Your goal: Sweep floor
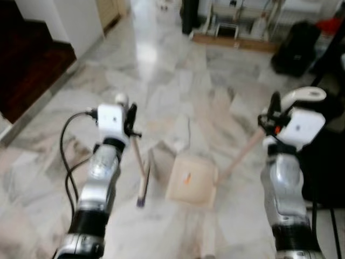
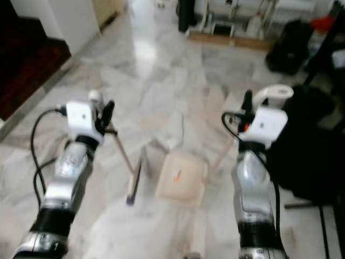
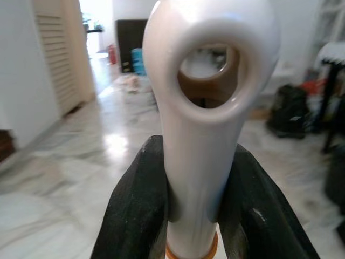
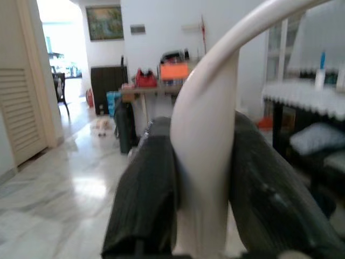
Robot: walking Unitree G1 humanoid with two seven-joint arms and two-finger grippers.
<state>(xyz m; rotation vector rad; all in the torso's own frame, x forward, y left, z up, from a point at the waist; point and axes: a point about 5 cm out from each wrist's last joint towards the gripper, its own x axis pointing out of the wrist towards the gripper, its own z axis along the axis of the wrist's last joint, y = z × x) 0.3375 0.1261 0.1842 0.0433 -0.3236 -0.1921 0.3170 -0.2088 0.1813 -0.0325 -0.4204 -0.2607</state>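
Left gripper (image 3: 191, 216) clenched on broom (image 1: 141, 178) handle, left-centre of frame; brush end on marble floor (image 1: 178, 81). Right gripper (image 4: 202, 205) grasping dustpan (image 1: 191, 183) handle; pan at lower centre, apparently resting on floor, blurred.

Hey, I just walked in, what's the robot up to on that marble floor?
It is sweeping. The left claw is shut on the cream handle of a small broom, whose brush end rests on the pale marble floor. The right claw grips the long cream handle of a beige plastic dustpan, which sits on the floor just to the right of the broom. A small orange bit lies in the pan.
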